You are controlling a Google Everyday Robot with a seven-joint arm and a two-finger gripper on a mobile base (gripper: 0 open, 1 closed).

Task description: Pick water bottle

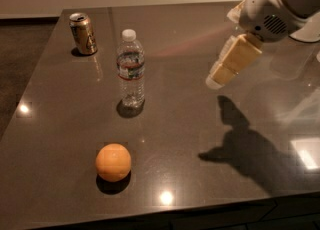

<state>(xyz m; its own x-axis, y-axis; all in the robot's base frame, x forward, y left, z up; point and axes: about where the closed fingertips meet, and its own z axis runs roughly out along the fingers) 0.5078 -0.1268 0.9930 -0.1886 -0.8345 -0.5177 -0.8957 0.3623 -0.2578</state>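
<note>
The water bottle (131,69) stands upright on the dark table (175,139), left of centre. It is clear and ribbed, with a white cap and a red, white and blue-green label band. My gripper (220,76) hangs above the table to the right of the bottle, well apart from it, its cream fingers pointing down and left. It holds nothing that I can see.
A gold can (83,34) stands at the back left, behind the bottle. An orange (113,162) lies near the front edge, in front of the bottle. The arm's shadow (240,149) falls on the table's right half. The floor shows past the left edge.
</note>
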